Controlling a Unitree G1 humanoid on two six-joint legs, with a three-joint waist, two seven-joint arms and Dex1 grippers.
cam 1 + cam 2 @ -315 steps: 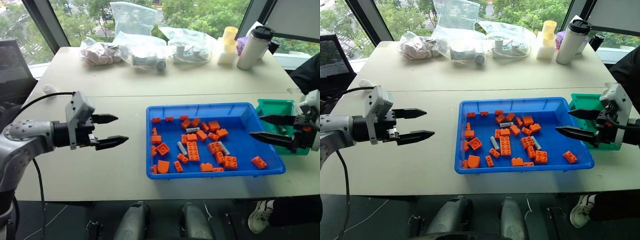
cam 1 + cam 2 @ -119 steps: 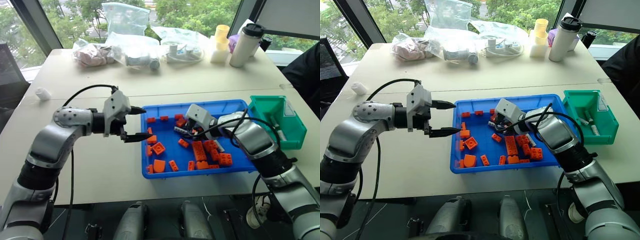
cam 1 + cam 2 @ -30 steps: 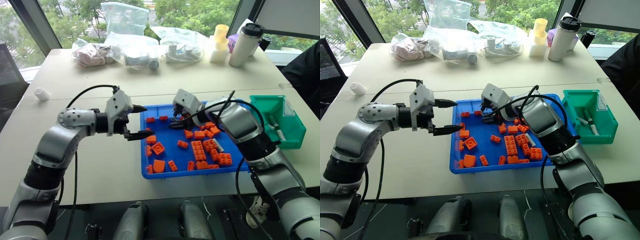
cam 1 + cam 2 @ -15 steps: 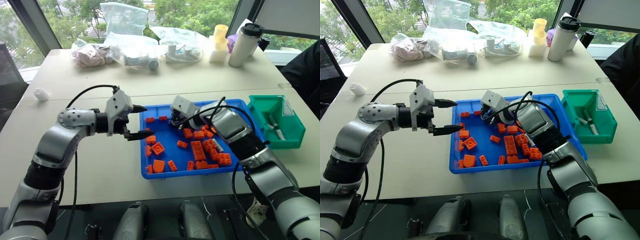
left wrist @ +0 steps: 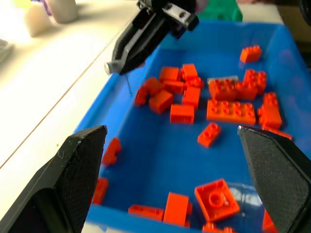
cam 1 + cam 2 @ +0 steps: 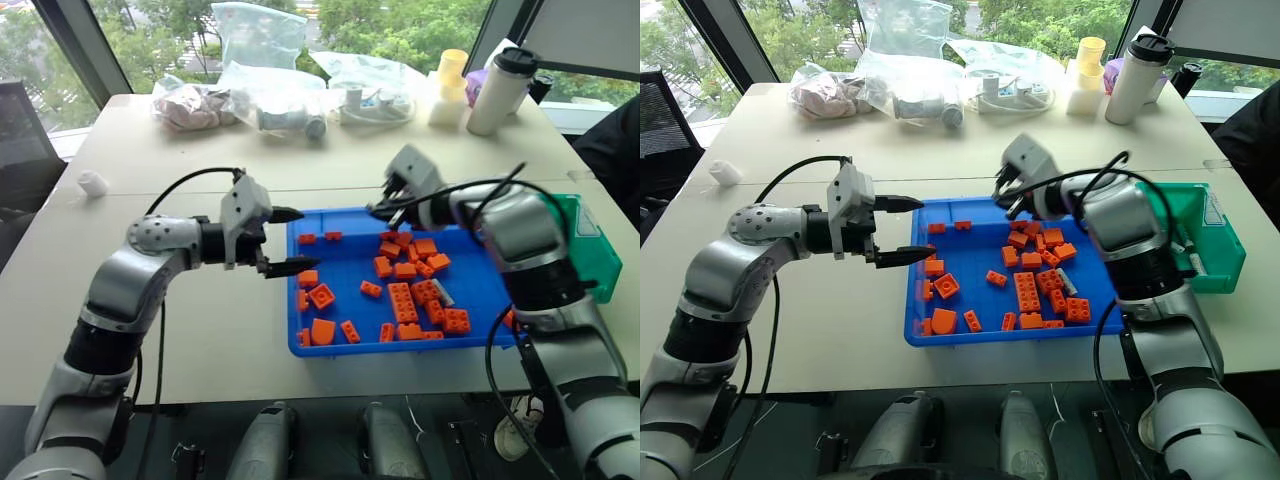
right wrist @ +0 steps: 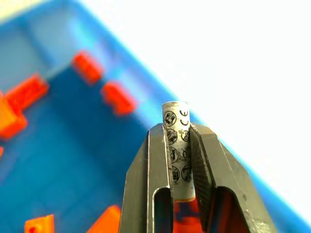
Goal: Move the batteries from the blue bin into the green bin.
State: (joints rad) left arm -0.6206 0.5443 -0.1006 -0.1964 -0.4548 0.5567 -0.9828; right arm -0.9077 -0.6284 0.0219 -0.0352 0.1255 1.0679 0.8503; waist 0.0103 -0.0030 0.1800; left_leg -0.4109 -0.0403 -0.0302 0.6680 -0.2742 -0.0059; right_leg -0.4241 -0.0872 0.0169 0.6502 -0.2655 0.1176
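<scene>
Scene: a pale counter (image 6: 200,350) carries a wide blue bin (image 6: 340,345) in the middle and a smaller green bin (image 6: 600,255) just beside its right end.
Blue bin contents: many orange bricks (image 6: 411,297) lie scattered on its floor; one grey battery still in the tray (image 6: 444,295) lies among the bricks toward the right.
Right gripper (image 7: 181,160): pressed onto a battery (image 7: 177,145), which stands lengthwise between the two black fingers with its end poking out past the tips. In the head views the right gripper (image 6: 385,207) hangs above the far edge of the blue bin.
What changed: a second ago this gripper was low among the bricks with its fingers spread; it has since closed on the battery and lifted up and toward the right.
Meaning for the task: the pick looks done. The carry to the green bin, well off to the right, is judged to be the next step, then a release over it.
Left gripper (image 6: 283,240): spread wide and empty, hovering at the left rim of the blue bin, pointing right.
Green bin contents: small items lie inside, too unclear to name.
Far counter: plastic bags (image 6: 250,60) and a tall tumbler (image 6: 497,90).
</scene>
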